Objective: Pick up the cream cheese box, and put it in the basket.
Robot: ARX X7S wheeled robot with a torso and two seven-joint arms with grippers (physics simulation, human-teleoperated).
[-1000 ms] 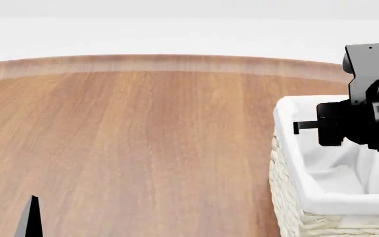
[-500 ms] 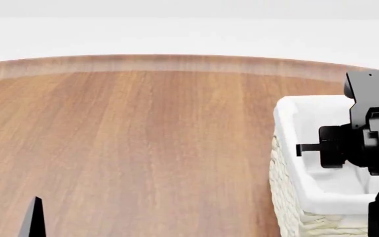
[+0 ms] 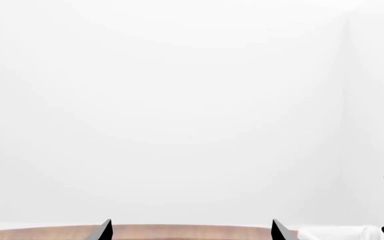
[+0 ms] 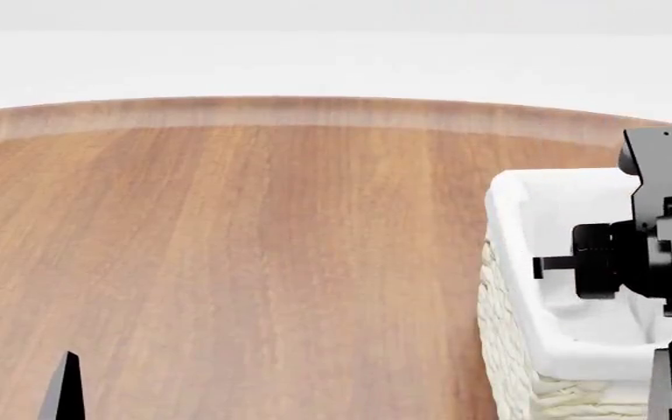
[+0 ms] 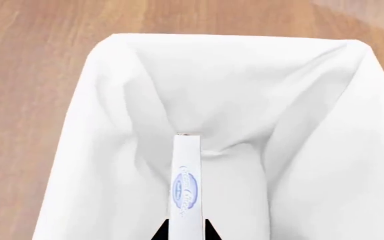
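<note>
The cream cheese box point(image 5: 186, 190) is a thin white carton with a blue mark, seen edge-on in the right wrist view. My right gripper point(image 5: 185, 233) is shut on it, one black fingertip on each flat side. The box hangs over the inside of the basket point(image 5: 112, 100), above its white cloth lining. In the head view the basket point(image 4: 521, 262) stands at the right edge of the table, and my right arm point(image 4: 661, 262) reaches over it and hides the box. My left gripper point(image 3: 192, 233) is open and empty, low at the near left, with one fingertip point(image 4: 67, 389) showing.
The round wooden table point(image 4: 266, 245) stretches left of the basket, with its far edge point(image 4: 312, 112) against a white background. The basket's woven wall point(image 4: 511, 367) faces the table's middle.
My right arm has come down toward the basket and drifted slightly right with the box. The left gripper has barely moved.
</note>
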